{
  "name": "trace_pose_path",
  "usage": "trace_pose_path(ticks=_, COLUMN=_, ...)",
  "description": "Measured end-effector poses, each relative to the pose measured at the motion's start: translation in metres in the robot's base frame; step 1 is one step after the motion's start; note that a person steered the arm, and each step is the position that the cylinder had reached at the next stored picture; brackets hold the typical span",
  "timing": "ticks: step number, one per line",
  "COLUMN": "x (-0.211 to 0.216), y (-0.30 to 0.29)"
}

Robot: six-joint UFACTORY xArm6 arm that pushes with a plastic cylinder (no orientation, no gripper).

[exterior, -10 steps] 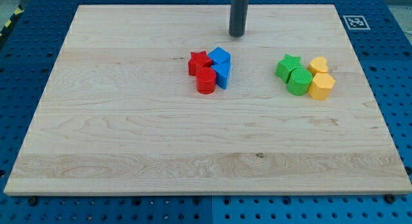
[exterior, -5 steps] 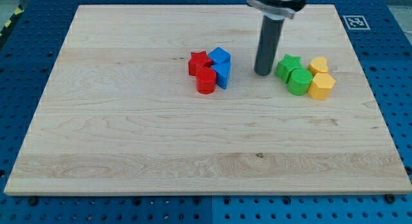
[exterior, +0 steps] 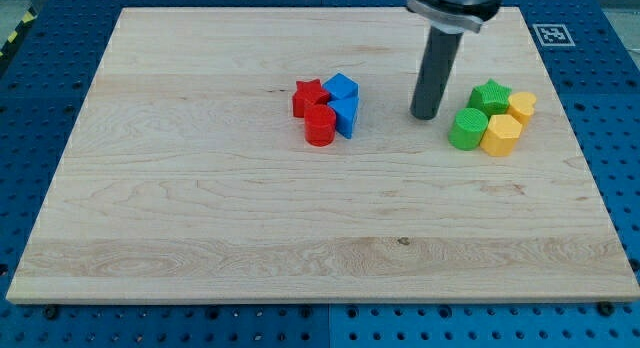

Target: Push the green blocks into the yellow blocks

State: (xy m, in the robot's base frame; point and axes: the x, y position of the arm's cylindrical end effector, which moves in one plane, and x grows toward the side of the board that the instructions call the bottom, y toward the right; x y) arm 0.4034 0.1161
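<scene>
A green star block [exterior: 491, 95] and a green round block [exterior: 466, 129] sit at the board's right side. The green star touches a yellow block [exterior: 521, 106] on its right. The green round block touches a yellow hexagonal block [exterior: 500, 135] on its right. My tip [exterior: 425, 115] rests on the board just left of the green blocks, a small gap away from the green round block.
A red star block [exterior: 309, 96], a red round block [exterior: 320, 126] and two blue blocks [exterior: 343, 88] [exterior: 347, 115] are clustered near the board's middle. A fiducial marker [exterior: 549, 34] sits at the board's top right corner.
My tip moved down and right from the board's top to beside the green blocks. The green star and the upper yellow block were shoved right; the green round and hexagonal yellow blocks barely shifted.
</scene>
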Motion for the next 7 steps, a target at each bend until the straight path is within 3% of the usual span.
trace_pose_path(ticks=3, x=0.029, y=0.001)
trace_pose_path(ticks=7, x=0.056, y=0.061)
